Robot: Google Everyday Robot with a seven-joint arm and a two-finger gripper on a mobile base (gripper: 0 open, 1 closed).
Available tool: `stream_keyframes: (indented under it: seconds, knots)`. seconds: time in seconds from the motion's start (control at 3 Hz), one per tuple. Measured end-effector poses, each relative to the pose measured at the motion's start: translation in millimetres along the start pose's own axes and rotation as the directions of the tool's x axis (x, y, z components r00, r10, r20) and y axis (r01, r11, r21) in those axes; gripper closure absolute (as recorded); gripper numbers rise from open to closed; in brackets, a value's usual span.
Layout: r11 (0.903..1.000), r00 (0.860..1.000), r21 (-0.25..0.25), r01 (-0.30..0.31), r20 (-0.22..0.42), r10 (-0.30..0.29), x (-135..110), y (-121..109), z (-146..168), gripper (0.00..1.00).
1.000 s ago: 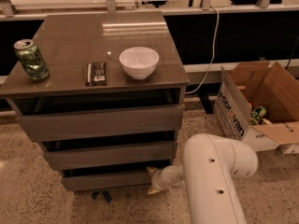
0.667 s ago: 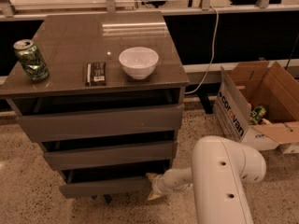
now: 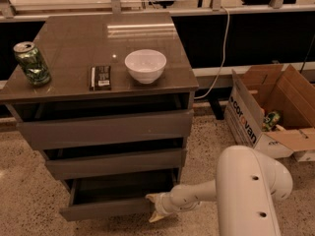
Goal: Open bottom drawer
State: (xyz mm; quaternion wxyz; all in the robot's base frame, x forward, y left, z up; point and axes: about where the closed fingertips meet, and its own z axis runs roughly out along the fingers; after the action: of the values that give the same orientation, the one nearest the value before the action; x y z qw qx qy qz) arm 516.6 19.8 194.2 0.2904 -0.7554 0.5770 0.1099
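Pincer is seen low centre, at the bottom drawer; it is open, not clenched. The stiff, handleless front is judged best hooked at its top edge.

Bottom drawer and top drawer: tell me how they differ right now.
The matte grey-brown bottom drawer has the narrowest, shortest front; the matte grey-brown top drawer has the widest, tallest. The bottom drawer stands pulled out, its dark tray showing; the top drawer shows only a dark gap. The white gripper is at the bottom drawer's right front corner; nothing touches the top drawer's front. Both have flat, handleless fronts.
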Motion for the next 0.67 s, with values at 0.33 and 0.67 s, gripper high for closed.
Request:
stream_keyframes:
  seconds: [0.33,0.67]
  knots:
    - [0.9982,0.998,-0.029,0.053,0.042,-0.051,-32.9,11.3,-10.4,0.09]
    - [0.9983,0.998,-0.032,0.048,0.036,-0.047,-31.2,10.1,-8.4,0.0]
